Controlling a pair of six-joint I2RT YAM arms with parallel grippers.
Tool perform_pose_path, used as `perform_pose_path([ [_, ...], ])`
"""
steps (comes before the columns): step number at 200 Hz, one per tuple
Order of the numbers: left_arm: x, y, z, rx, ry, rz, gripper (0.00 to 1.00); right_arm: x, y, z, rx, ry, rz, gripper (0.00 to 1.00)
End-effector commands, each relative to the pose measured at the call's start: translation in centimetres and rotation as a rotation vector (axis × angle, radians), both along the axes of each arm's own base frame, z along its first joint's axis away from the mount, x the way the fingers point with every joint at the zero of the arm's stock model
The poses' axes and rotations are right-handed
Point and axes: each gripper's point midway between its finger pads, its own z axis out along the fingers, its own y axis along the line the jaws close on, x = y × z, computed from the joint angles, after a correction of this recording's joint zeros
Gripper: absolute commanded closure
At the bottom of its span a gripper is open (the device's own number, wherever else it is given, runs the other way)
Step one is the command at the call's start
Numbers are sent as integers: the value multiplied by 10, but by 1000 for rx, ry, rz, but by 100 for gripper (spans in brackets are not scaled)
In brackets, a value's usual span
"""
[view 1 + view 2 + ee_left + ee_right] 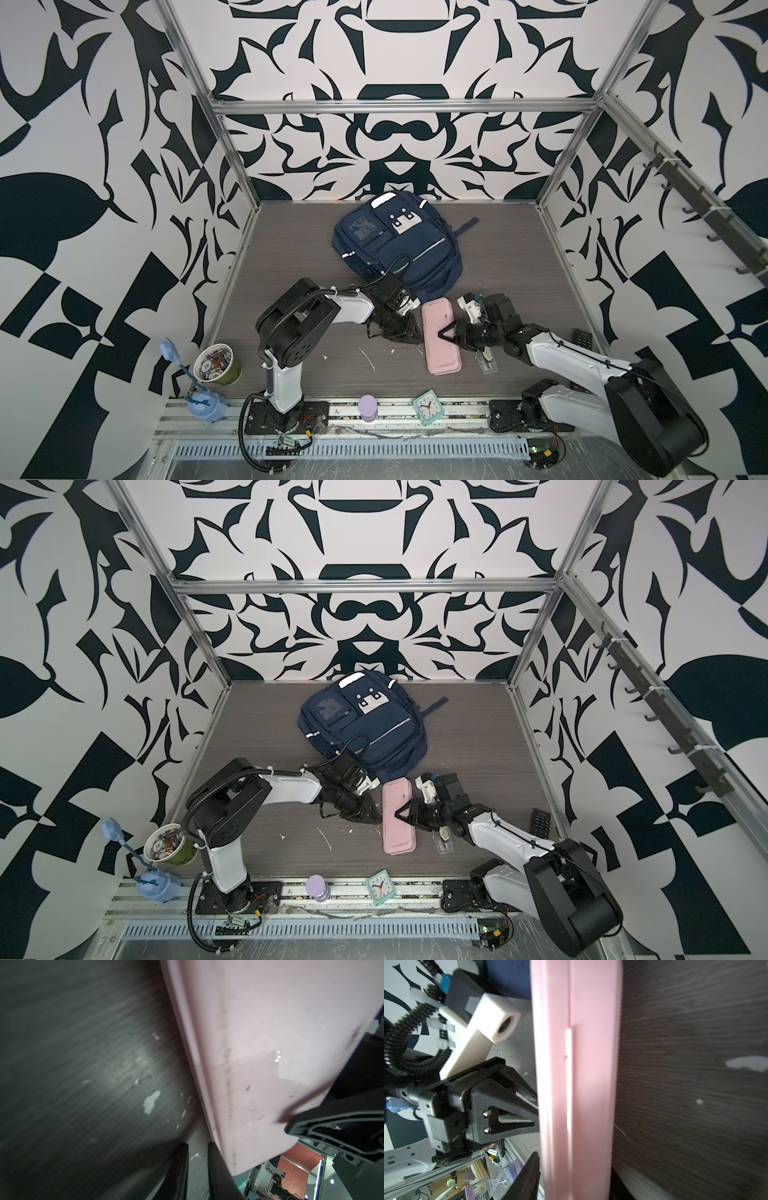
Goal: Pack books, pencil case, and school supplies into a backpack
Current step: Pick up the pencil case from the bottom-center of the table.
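Note:
The pale pink pencil case lies on the table in front of the navy backpack. My right gripper reaches in from the case's right long edge, one finger over its top face. In the right wrist view its jaws are shut on the pencil case, seen edge-on. My left gripper presses against the opposite long edge. Its fingers stand slightly apart with only table between them, beside the case. The clear school supplies packet lies partly under the right arm. The books are out of view.
A black remote lies by the right wall. A teal clock and a purple cylinder stand on the front rail. A cup of small items and a blue figure are at the front left.

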Motion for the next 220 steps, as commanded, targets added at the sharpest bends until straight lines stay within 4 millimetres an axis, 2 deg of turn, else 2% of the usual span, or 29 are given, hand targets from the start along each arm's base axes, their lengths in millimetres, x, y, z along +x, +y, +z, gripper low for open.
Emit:
perform_pose_path([
  [1, -4, 17, -24, 126, 15, 22, 78, 12, 11, 17, 45, -57, 19, 56],
  [58, -2, 17, -7, 107, -44, -3, 72, 14, 10, 24, 42, -71, 19, 70],
  [110, 16, 21, 36, 72, -173, -13, 65, 11, 5, 53, 11, -108, 42, 74],
  [131, 32, 27, 55, 76, -238, 9, 63, 11, -6, 69, -18, -135, 31, 75],
  [156, 53, 32, 75, 109, -327, 24, 59, 23, -16, 93, -13, -176, -9, 78],
  [196, 95, 35, 101, 232, -503, 31, 55, 55, -30, 122, 2, -245, -98, 78],
  [220, 123, 38, 107, 335, -593, 35, 52, 79, -39, 135, 27, -274, -167, 78],
])
